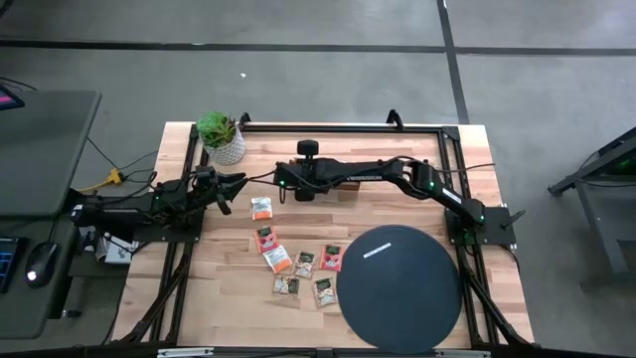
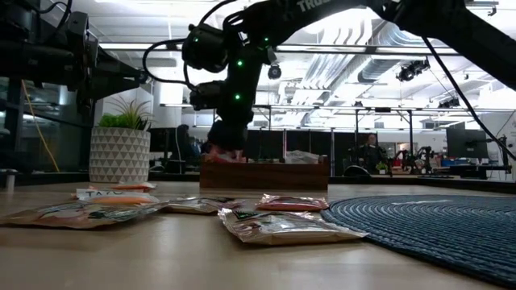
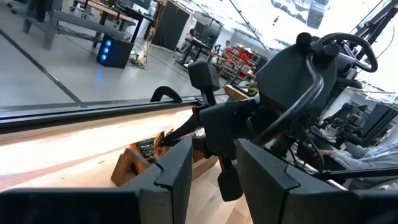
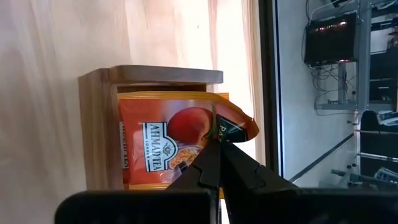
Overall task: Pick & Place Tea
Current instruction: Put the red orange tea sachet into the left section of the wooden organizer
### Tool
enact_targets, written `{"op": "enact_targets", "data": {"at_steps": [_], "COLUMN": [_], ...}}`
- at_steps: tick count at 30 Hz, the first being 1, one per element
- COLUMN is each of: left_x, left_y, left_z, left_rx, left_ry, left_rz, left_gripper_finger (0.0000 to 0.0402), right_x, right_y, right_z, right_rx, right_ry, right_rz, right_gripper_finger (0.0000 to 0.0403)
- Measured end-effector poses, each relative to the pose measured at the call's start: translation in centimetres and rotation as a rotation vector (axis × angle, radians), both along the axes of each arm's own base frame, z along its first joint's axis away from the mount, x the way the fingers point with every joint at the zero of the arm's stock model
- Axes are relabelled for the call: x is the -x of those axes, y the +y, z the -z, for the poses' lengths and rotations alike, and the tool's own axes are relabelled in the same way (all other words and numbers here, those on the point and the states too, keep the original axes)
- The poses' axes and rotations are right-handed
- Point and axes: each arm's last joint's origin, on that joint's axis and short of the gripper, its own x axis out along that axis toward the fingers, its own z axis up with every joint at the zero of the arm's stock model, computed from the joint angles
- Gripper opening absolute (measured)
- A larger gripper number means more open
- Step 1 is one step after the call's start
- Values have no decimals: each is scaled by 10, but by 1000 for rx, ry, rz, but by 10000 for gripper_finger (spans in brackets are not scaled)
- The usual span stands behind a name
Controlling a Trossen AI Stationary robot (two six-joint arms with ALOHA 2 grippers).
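Observation:
My right gripper reaches over the left end of the brown wooden tray, shut on an orange tea sachet with a peach picture. In the high view this gripper is at the middle of the table's far part, and its arm covers most of the tray. Several more tea sachets lie flat on the wood to the left of the black disc. My left gripper waits at the table's left, level and open, its fingers around nothing. My right gripper pinches a corner of the orange sachet between its two fingertips, and the corner is bent over. The fingers slant down from the table's right side. The rest of the sachet sits inside the tray's end compartment.
A potted plant in a white pot stands at the far left corner. The large dark woven disc fills the near right of the table. The loose sachets lie in front of the tray. A black frame borders the table's far and side edges.

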Motion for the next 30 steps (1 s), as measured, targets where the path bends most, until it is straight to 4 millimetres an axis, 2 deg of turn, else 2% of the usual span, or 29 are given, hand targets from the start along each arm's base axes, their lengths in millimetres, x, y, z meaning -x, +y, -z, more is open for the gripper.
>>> {"op": "enact_targets", "data": {"at_steps": [9,22,30], "left_x": [0,0,0], "left_y": [0,0,0], "left_z": [0,0,0], "left_rx": [0,0,0], "left_ry": [0,0,0], "left_rz": [-1,-1,-2], "left_gripper_finger": [123,123,123], "right_x": [0,-1,-2], "right_y": [-2,-4,-2], "right_z": [1,1,-4], "right_rx": [-51,-61,-66], "right_ry": [-12,-24,-49], "right_rz": [-18,-18,-28], "right_gripper_finger": [12,95,123]}}
